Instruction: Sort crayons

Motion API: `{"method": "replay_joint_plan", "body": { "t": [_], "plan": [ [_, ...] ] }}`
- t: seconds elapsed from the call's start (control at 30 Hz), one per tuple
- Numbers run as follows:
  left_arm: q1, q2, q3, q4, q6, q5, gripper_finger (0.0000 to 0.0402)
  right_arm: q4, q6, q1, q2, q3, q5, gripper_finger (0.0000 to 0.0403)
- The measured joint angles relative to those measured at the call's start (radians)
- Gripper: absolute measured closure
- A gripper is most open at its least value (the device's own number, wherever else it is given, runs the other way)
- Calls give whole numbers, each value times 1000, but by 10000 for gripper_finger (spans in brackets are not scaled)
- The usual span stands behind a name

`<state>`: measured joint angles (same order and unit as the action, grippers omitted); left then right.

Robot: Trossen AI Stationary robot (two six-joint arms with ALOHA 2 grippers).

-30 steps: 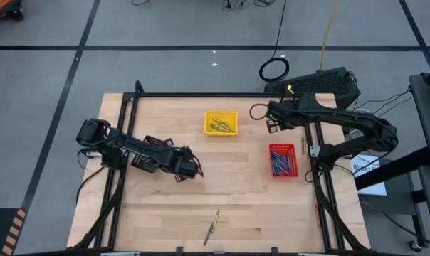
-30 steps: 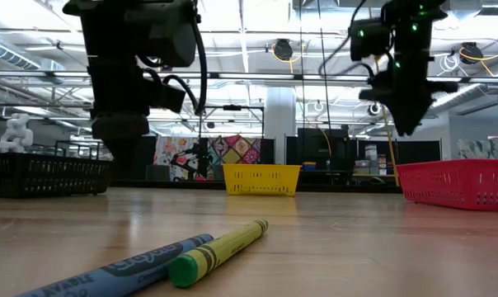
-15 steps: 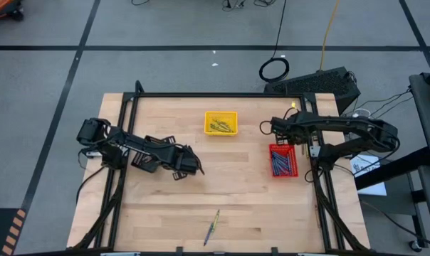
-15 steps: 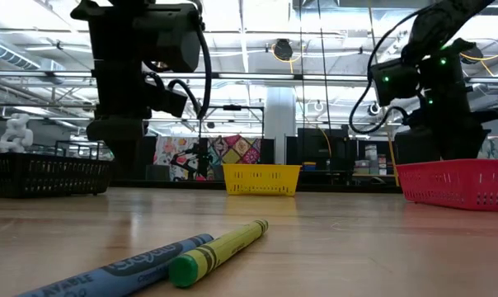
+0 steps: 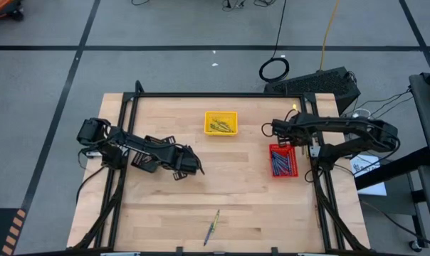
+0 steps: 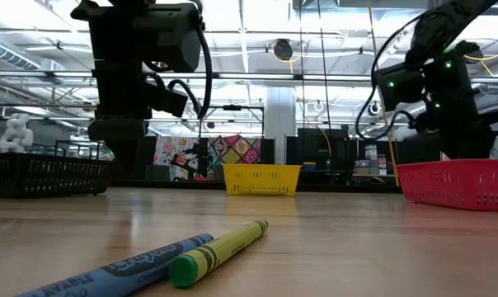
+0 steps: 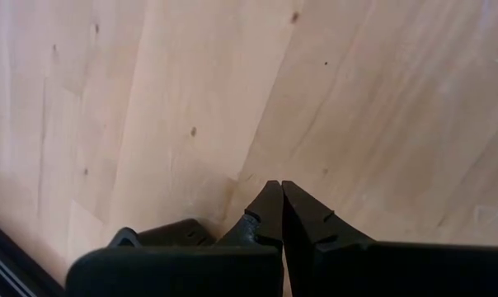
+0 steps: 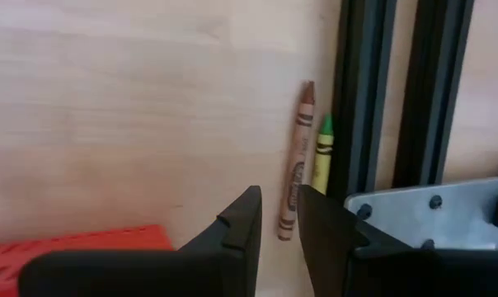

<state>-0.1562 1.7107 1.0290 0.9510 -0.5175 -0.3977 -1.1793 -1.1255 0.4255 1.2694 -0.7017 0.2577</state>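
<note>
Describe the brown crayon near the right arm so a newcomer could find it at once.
Start at the red tray on the table's right side, where the right gripper hovers with its fingers slightly apart. Just past those fingers, two crayons lie side by side against the table's black frame rail. The brown crayon is the longer one, farther from the rail; its neighbour is a yellow-green crayon.

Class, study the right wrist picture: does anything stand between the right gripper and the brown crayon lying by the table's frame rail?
Nothing visible does. The right gripper points at the brown crayon across bare wood. A yellow-green crayon lies beside it, against the black frame rail, crowding that side only.
</note>
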Motion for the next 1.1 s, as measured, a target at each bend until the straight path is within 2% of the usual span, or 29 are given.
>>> {"method": "replay_joint_plan", "body": {
  "t": [0.2, 1.1],
  "plan": [
    [0, 0, 0, 0, 0, 0, 402, 13, -8, 0, 0, 54, -23, 335],
    [0, 0, 0, -3, 1, 0, 402, 55, -66, -2, 0, 54, 5, 335]
  ]
}}
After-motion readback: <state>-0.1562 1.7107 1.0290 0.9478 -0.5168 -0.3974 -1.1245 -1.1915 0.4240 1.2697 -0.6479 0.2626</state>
